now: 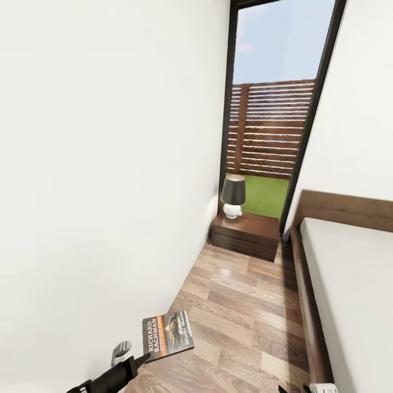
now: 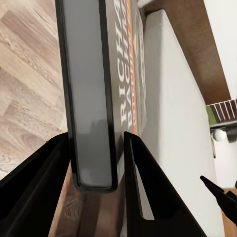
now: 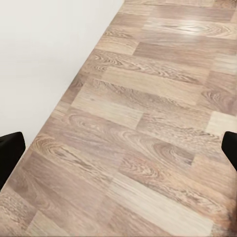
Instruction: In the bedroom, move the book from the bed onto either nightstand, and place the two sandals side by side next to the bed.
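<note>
Above plank floor (image 1: 240, 305) — book (image 1: 167, 335) clamped between left pincer (image 2: 94, 163) fingers.

We see a narrow open strip of wood floor (image 1: 240, 305) running between the white wall (image 1: 109, 191) on the left and the bed (image 1: 349, 295) frame on the right. At its far end the nightstand (image 1: 246, 234) blocks it, with a lamp (image 1: 233, 195) taking the top's left part; the right part is bare. The window (image 1: 273, 114) stands behind.

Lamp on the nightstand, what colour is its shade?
Dark grey shade on the lamp, over a white base; clearest in the head view.
</note>
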